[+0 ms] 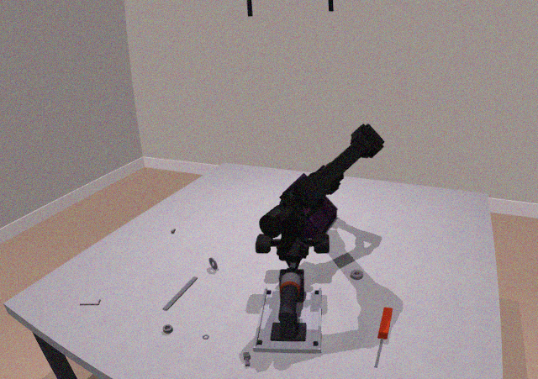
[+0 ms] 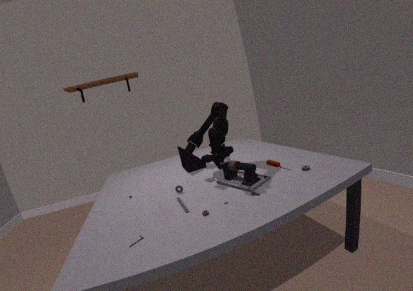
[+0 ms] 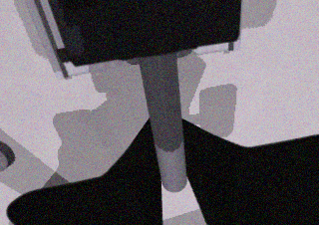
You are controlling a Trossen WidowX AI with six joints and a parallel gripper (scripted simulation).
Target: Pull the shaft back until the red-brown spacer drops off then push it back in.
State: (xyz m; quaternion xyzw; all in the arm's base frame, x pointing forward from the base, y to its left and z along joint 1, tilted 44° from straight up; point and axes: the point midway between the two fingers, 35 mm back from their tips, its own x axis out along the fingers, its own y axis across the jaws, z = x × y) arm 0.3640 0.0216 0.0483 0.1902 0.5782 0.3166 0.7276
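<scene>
My gripper (image 1: 292,264) (image 2: 222,165) (image 3: 161,121) is shut on the shaft (image 3: 161,96), a grey rod sticking out of a dark block (image 1: 300,275) (image 2: 230,174) (image 3: 150,21). The rod's rounded free end shows just past my fingers in the wrist view. An orange-red band (image 1: 289,285) (image 2: 235,165) sits on the axis beside a light grey section, with a thick dark cylinder in front of it and a second dark block (image 1: 277,332) (image 2: 248,178) at the other end. Both blocks stand on a grey base plate (image 1: 313,323). The spacers behind the block are hidden in the wrist view.
An orange-handled screwdriver (image 1: 385,322) (image 2: 273,163) and a flat ring (image 1: 356,276) lie right of the plate in the top view. Left are an upright ring (image 1: 213,263), a flat bar (image 1: 180,293) (image 2: 182,204), a nut-like ring (image 1: 167,328) and a hex key (image 1: 90,304). A bolt (image 1: 246,358) lies near the plate.
</scene>
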